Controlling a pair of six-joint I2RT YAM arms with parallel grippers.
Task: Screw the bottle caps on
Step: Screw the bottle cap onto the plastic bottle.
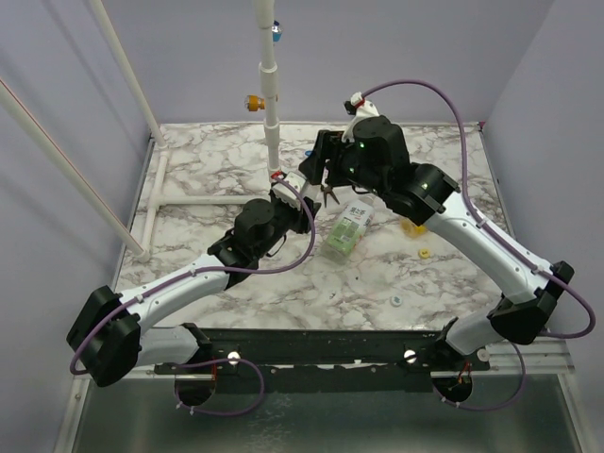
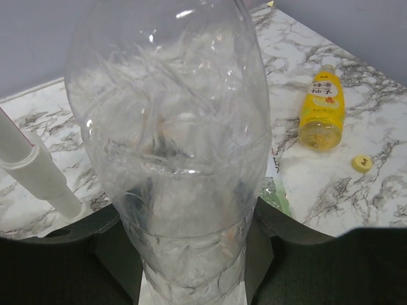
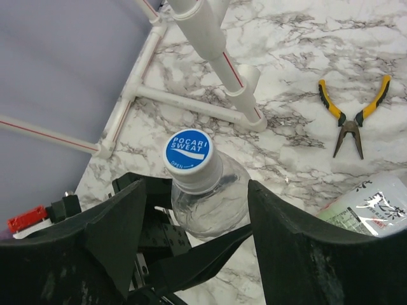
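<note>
My left gripper [image 2: 191, 254] is shut on the lower body of a clear unlabelled bottle [image 2: 172, 146], held upright. On its neck sits a blue-topped cap [image 3: 188, 152] printed POCARI SWEAT. The right gripper [image 3: 196, 190] stands open around that cap, with its fingers [image 3: 273, 222] clear of it on both sides. From above, the two grippers meet near the white post: left gripper [image 1: 281, 200], right gripper [image 1: 326, 184]. A clear bottle with a green-and-white label [image 1: 347, 229] lies on the marble table. A yellow bottle [image 2: 322, 108] lies further right, with a yellow cap [image 2: 362, 163] near it. A whitish cap [image 1: 397, 300] lies nearer the front.
A white pipe post [image 1: 271, 94] rises just behind the grippers, with pipe rails [image 3: 191, 105] running along the table's left side. Yellow-handled pliers [image 3: 353, 117] lie on the marble table [image 1: 217, 170] beside the labelled bottle [image 3: 375, 206]. Purple walls close in the back and sides.
</note>
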